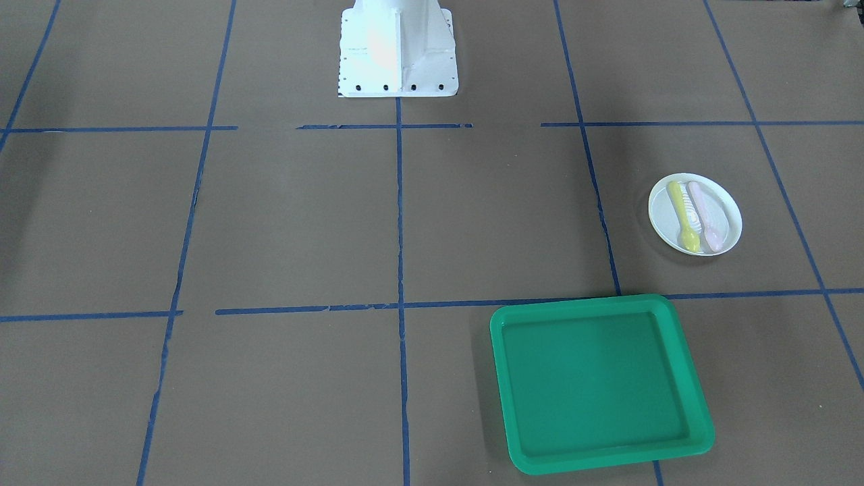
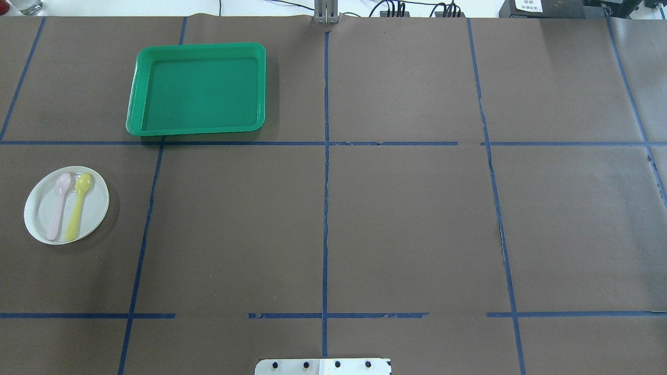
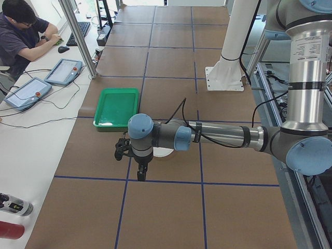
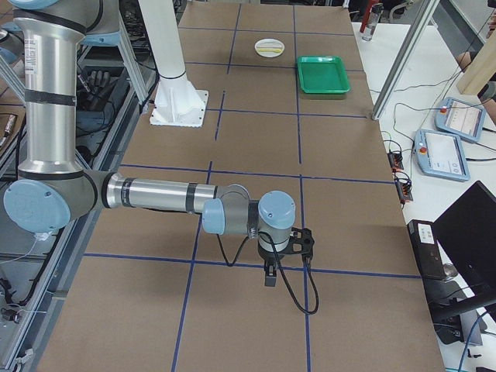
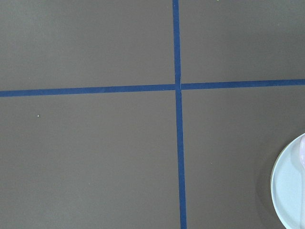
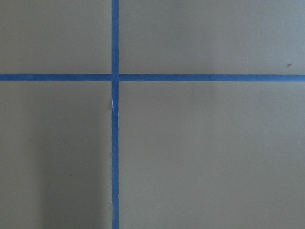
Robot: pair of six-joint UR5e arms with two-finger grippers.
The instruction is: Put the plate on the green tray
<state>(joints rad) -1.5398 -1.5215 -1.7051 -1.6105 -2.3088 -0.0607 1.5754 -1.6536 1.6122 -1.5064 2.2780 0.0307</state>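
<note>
The plate [image 2: 66, 208], carrying two spoons [image 2: 78, 208], lies on the table [image 2: 396, 224] at the overhead view's left edge, apart from the green tray [image 2: 200, 88] at upper left. The left end effector [image 3: 141, 174] hangs near it, likely staged for pickup; whether its fingers are apart cannot be told.

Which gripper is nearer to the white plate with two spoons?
Left. The left gripper hangs close beside the plate, whose rim shows in its wrist view. The right gripper is far from it, on the robot's other side.
</note>
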